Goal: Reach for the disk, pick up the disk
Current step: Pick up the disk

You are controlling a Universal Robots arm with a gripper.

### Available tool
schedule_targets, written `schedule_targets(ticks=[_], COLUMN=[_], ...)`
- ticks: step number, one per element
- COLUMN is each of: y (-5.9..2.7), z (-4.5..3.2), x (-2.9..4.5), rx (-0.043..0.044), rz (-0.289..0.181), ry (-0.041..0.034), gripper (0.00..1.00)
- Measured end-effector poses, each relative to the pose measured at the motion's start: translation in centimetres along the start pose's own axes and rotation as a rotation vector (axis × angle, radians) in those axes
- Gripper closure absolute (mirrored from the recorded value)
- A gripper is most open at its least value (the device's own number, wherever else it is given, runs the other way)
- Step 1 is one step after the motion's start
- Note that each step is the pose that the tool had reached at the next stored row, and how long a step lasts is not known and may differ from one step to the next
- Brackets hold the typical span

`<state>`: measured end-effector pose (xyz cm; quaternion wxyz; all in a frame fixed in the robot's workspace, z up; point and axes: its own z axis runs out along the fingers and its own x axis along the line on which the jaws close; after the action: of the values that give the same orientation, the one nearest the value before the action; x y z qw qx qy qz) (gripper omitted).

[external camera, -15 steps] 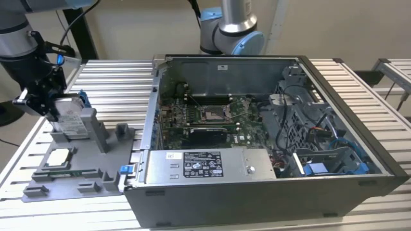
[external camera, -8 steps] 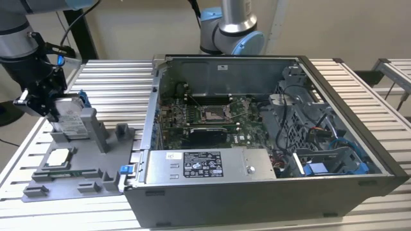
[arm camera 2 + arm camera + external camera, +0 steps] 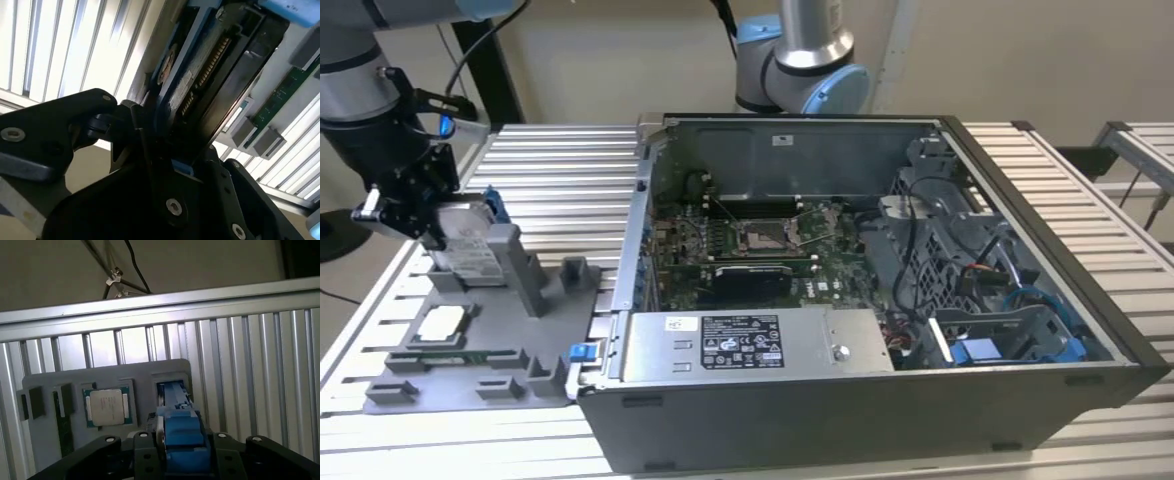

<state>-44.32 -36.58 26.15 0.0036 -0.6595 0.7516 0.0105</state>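
Note:
The disk (image 3: pixel 464 246) stands on edge at the back of the grey holder tray (image 3: pixel 467 385), on the exterior view's left. It is silver-grey with a white label and a blue bracket along its side. My gripper (image 3: pixel 430 222) sits over its upper end, with the jaws pressed against both faces. In the first wrist view the blue bracket of the disk (image 3: pixel 181 432) fills the gap between the black fingers (image 3: pixel 107 450). The second wrist view looks along the disk's (image 3: pixel 215 65) dark underside and connector, held in the gripper (image 3: pixel 172 150).
A square silver CPU chip (image 3: pixel 440 322) (image 3: pixel 106 406) and a green memory stick (image 3: pixel 61 425) lie in the tray. An open computer case (image 3: pixel 854 400) stands right beside the tray. A second arm's base (image 3: pixel 801 60) rises behind the case. Everything rests on a ribbed aluminium table (image 3: pixel 547 170).

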Motion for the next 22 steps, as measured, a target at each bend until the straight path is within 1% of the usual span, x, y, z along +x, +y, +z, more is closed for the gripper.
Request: schedule_targets(ticks=[20, 22], y=[0.00, 0.00], z=[0.00, -0.12], x=[0.00, 0.00], rx=[0.0002, 0.0002], rz=[0.000, 0.000], ry=[0.0000, -0.0002], gripper=[1.00, 1.00])
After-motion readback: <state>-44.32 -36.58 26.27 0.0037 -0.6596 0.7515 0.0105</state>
